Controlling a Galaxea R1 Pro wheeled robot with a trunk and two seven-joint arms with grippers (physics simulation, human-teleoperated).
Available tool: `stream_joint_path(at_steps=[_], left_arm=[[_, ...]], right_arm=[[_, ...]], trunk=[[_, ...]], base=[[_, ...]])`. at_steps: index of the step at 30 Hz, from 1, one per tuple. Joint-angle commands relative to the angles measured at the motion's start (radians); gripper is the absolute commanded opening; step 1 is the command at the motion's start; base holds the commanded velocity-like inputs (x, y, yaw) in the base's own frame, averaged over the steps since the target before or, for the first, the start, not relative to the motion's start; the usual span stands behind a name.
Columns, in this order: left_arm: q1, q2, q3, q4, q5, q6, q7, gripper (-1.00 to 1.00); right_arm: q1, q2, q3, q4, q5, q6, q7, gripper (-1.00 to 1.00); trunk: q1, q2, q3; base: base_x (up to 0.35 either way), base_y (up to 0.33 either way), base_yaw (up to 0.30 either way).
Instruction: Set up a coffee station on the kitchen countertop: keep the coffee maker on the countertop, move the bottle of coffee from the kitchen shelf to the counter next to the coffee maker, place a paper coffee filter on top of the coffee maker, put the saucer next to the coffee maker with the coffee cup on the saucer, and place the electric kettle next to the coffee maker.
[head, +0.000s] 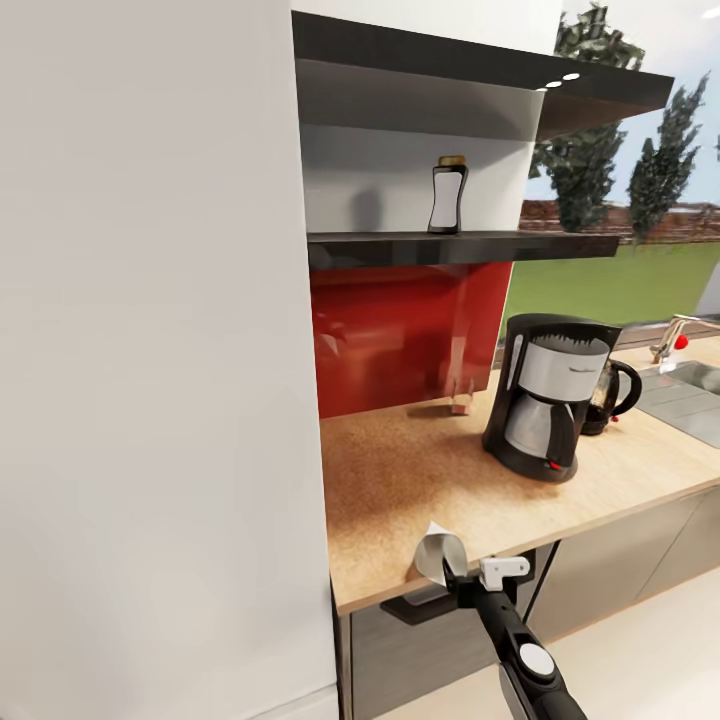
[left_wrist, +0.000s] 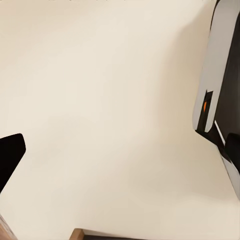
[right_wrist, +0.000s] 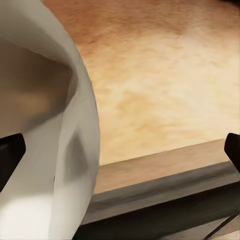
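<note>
At the front edge of the wooden countertop (head: 400, 500), the right gripper (head: 450, 572) is open at a white paper coffee filter (head: 440, 553), its cone shape standing up just over the counter's lip. From the right wrist camera the filter (right_wrist: 45, 140) bulges large between the dark fingertips (right_wrist: 10, 155), with the counter's grain and its front edge beyond it. Further back and to the right stands the black and silver coffee maker (head: 548, 395), upright on the counter, nothing resting on its top. Just behind it, touching or nearly so, sits the dark electric kettle (head: 612, 395), beside the sink (head: 690, 395). Up on the dark shelf (head: 460, 243) above the red backsplash (head: 410, 335) the bottle of coffee (head: 448, 195) stands upright, well apart from the coffee maker below. A tall white cabinet (head: 150, 350) fills the left side. The left wrist camera looks down at pale floor (left_wrist: 110, 115); one dark fingertip (left_wrist: 10, 155) shows, and I cannot tell how wide that gripper stands.
</note>
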Motion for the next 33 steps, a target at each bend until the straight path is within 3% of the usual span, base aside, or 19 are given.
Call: stream_joint_path(at_steps=[1, 33], left_arm=[[-0.002, 0.000, 0.002, 0.004, 0.002, -0.007, 0.001, 1.00], [0.001, -0.001, 0.002, 0.004, 0.003, -0.007, 0.003, 1.00]], right_arm=[[-0.001, 0.000, -0.001, 0.001, 0.004, -0.002, 0.001, 1.00], [-0.001, 0.000, 0.000, 0.024, 0.004, -0.002, 0.001, 1.00]], trunk=[[0.001, -0.002, -0.002], [0.001, -0.002, -0.002]], base=[[0.056, 0.005, 0.000], [0.059, 0.006, 0.000]])
